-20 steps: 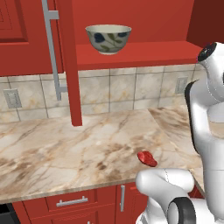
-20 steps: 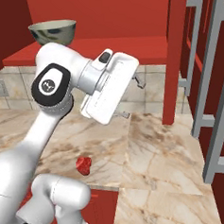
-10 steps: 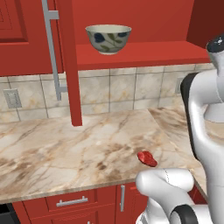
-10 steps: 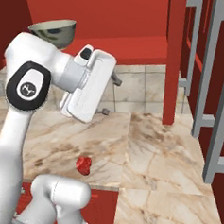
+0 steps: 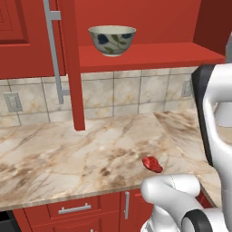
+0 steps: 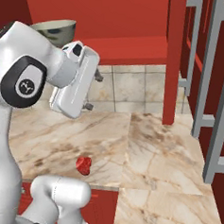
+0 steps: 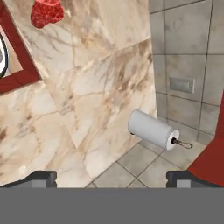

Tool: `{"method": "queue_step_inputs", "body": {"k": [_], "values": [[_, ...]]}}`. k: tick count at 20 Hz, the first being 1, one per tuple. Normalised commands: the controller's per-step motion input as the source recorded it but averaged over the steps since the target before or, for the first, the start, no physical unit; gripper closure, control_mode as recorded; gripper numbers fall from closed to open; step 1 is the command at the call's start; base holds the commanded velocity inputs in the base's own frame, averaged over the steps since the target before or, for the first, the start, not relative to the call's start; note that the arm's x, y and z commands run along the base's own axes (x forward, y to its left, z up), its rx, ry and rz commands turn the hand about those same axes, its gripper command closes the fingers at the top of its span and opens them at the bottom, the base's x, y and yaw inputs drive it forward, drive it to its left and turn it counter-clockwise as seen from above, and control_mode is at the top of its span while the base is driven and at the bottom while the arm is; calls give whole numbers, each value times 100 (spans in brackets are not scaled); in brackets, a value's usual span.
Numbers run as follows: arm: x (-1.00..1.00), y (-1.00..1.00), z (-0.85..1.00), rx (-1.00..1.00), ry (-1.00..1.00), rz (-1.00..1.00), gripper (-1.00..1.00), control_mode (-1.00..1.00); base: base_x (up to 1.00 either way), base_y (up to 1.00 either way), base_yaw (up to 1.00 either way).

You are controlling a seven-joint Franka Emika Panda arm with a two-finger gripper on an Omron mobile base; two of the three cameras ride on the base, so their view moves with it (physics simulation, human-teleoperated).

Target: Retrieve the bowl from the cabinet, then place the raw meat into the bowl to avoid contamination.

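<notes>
- I see the bowl (image 5: 112,40) upright on the red shelf of the cabinet (image 5: 149,54), whose door (image 5: 68,63) stands open with its edge toward the left base camera; nothing touches the bowl.
- From the right base camera the bowl (image 6: 56,31) is half hidden: my arm's shoulder and wrist cover its left and lower parts, so I make out just the rim and part of the patterned outer side.
- The raw meat (image 5: 152,164) lies on the marble counter (image 5: 68,154) near its front edge, well apart from the bowl and below it.
- In the hand camera the meat (image 7: 47,12) is cut off by the top edge.
- The gripper (image 7: 111,177) hangs in the air above the counter; its two finger tips (image 7: 41,177) stand far apart at the bottom corners with nothing between them.
- A white paper-towel roll (image 7: 152,129) stands upright by the tiled wall (image 7: 188,65); past it, a red edge at the right is too cropped for me to identify.
</notes>
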Motion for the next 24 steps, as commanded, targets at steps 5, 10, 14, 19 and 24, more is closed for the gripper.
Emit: {"method": "queue_step_inputs", "body": {"k": [5,10,14,19,24], "values": [[13,49,0,16,-2,28,-100,-100,0,0,0],[2,42,1,11,0,36,-100,-100,0,0,0],[0,35,1,6,0,42,-100,-100,0,0,0],[0,27,3,6,0,44,-100,-100,0,0,0],[1,31,22,10,0,32,-100,-100,0,0,0]]}}
